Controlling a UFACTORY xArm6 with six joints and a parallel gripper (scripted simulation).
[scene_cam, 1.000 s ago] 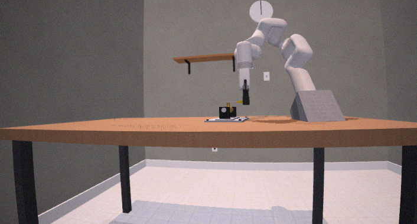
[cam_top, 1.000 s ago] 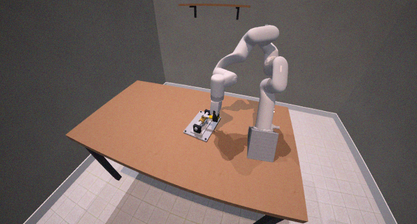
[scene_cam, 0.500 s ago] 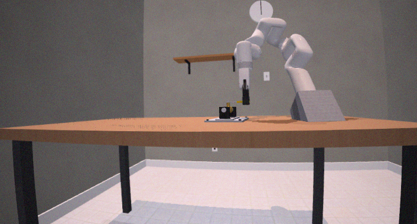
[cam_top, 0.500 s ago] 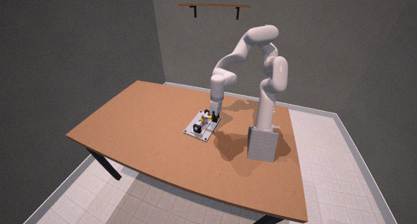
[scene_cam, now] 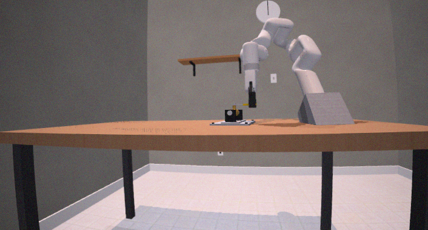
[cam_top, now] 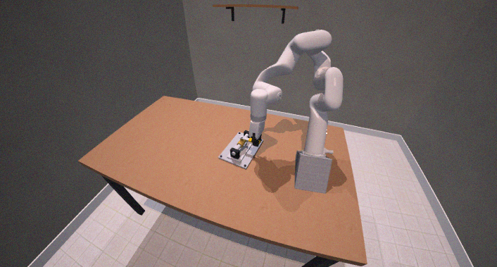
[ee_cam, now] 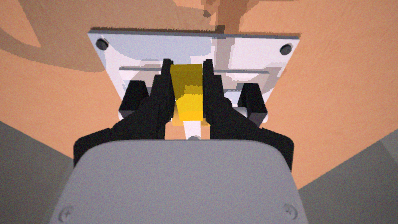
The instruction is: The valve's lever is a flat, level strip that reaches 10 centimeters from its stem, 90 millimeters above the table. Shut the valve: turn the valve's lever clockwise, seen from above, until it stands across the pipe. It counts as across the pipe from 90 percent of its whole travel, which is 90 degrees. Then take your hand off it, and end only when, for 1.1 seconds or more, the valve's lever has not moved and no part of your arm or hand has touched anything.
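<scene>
The valve (cam_top: 241, 146) sits on a grey baseplate (cam_top: 241, 150) near the middle of the table, with a pipe held in black end blocks. Its yellow lever (ee_cam: 187, 97) is a flat strip. In the wrist view my gripper (ee_cam: 188, 72) is shut on the lever, one black finger on each long side. In the top view the gripper (cam_top: 255, 138) stands upright over the far corner of the baseplate. In the exterior view the lever (scene_cam: 247, 104) reaches right from the stem to the gripper (scene_cam: 252, 104), level above the plate.
The arm's grey pedestal (cam_top: 312, 171) stands on the table to the right of the baseplate. A wooden wall shelf (scene_cam: 209, 60) hangs behind, well above the table.
</scene>
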